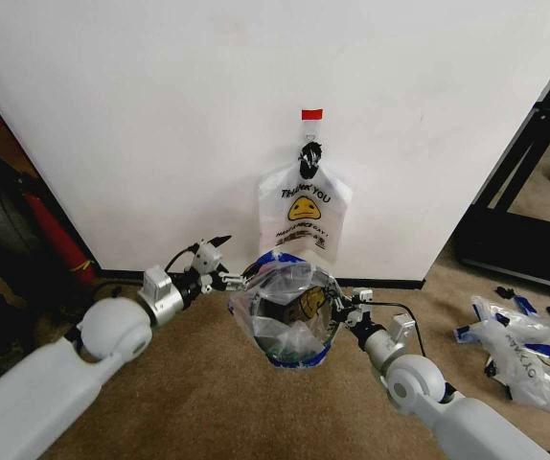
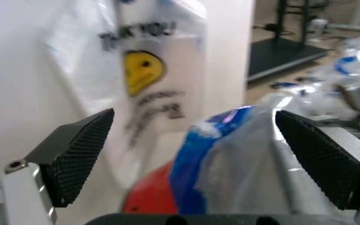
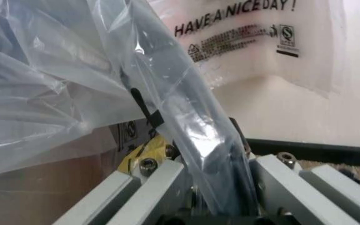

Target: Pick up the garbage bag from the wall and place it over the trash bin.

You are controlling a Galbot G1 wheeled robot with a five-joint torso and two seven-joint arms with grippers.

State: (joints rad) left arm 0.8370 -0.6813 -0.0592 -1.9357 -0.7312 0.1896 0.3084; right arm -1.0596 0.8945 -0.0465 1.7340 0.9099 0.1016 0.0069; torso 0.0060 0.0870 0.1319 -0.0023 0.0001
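The garbage bag [image 1: 285, 305], thin clear plastic with blue patches, is spread open over the trash bin [image 1: 292, 337], whose dark body shows through the film. My left gripper [image 1: 240, 281] is at the bag's left edge and stands open; in the left wrist view the left gripper [image 2: 192, 154] has the bag's blue edge [image 2: 198, 154] and the bin's red rim [image 2: 147, 200] between its wide-apart fingers. My right gripper [image 1: 342, 309] is at the bag's right edge. In the right wrist view the right gripper [image 3: 221, 187] is shut on a fold of the bag's film [image 3: 186, 117].
A second bag of the same print [image 1: 304, 206] hangs from the black hook [image 1: 309, 151] on the white wall [image 1: 160, 115], under a red tape strip [image 1: 311, 114]. More bags [image 1: 524, 347] lie on the carpet at right, near a black frame [image 1: 534, 163]. A red extinguisher [image 1: 57, 238] leans at left.
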